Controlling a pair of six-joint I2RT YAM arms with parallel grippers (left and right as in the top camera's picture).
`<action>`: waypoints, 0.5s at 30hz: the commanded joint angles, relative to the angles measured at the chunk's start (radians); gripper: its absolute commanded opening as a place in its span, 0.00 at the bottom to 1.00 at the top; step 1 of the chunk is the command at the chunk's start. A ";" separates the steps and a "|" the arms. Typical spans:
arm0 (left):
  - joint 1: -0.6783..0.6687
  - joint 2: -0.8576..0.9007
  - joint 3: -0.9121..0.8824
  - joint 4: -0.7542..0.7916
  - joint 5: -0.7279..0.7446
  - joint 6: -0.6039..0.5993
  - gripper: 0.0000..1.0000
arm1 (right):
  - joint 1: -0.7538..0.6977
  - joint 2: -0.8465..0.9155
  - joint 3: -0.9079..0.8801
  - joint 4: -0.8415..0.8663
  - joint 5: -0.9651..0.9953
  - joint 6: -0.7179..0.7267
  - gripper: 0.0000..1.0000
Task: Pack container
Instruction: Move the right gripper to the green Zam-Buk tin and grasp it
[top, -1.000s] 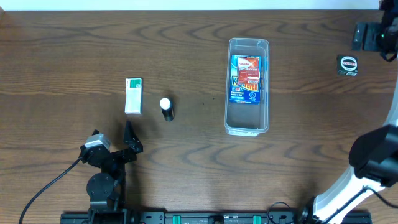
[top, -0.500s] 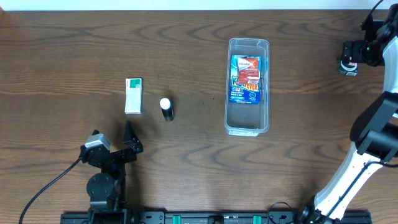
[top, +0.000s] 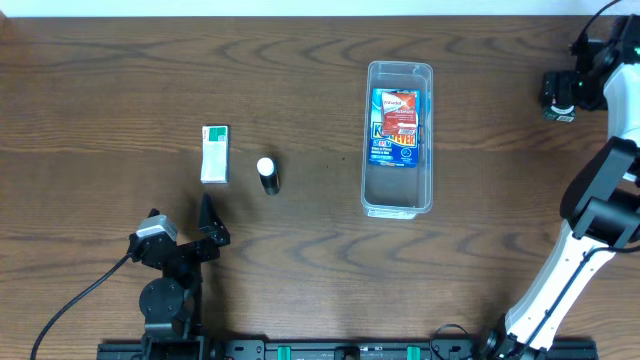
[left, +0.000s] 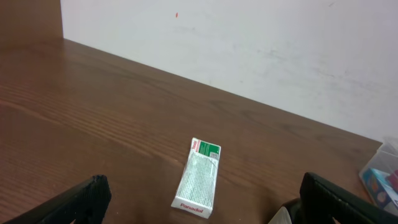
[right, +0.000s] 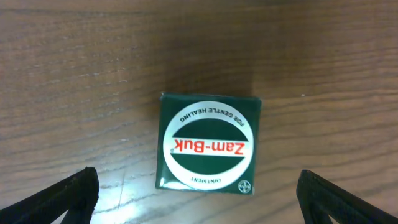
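Note:
The clear plastic container (top: 399, 195) lies lengthwise right of the table's middle, with a red and blue packet (top: 397, 126) in its far half. My right gripper (right: 199, 202) is open directly above a small green Zam-Buk box (right: 209, 143), which lies on the table between the spread fingers; in the overhead view the arm (top: 562, 90) covers most of that box at the far right. My left gripper (left: 205, 205) is open and empty, raised at the near left. A white and green Panadol box (left: 199, 177) lies ahead of it, also in the overhead view (top: 215, 153).
A small black bottle with a white cap (top: 268, 175) lies just right of the Panadol box. A white wall rises behind the table's far edge (left: 249, 56). The container's corner shows in the left wrist view (left: 382, 171).
My right arm has swung left and down over the Zam-Buk box, which was uncovered a second ago. The left arm and the other objects have not moved.

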 joint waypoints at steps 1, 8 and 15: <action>0.006 0.000 -0.022 -0.036 -0.011 0.013 0.98 | -0.011 0.024 -0.001 0.016 -0.015 0.007 0.99; 0.006 0.000 -0.022 -0.036 -0.011 0.013 0.98 | -0.013 0.076 -0.001 0.033 -0.014 0.007 0.99; 0.006 0.000 -0.022 -0.036 -0.011 0.013 0.98 | -0.017 0.093 -0.001 0.044 -0.019 0.007 0.99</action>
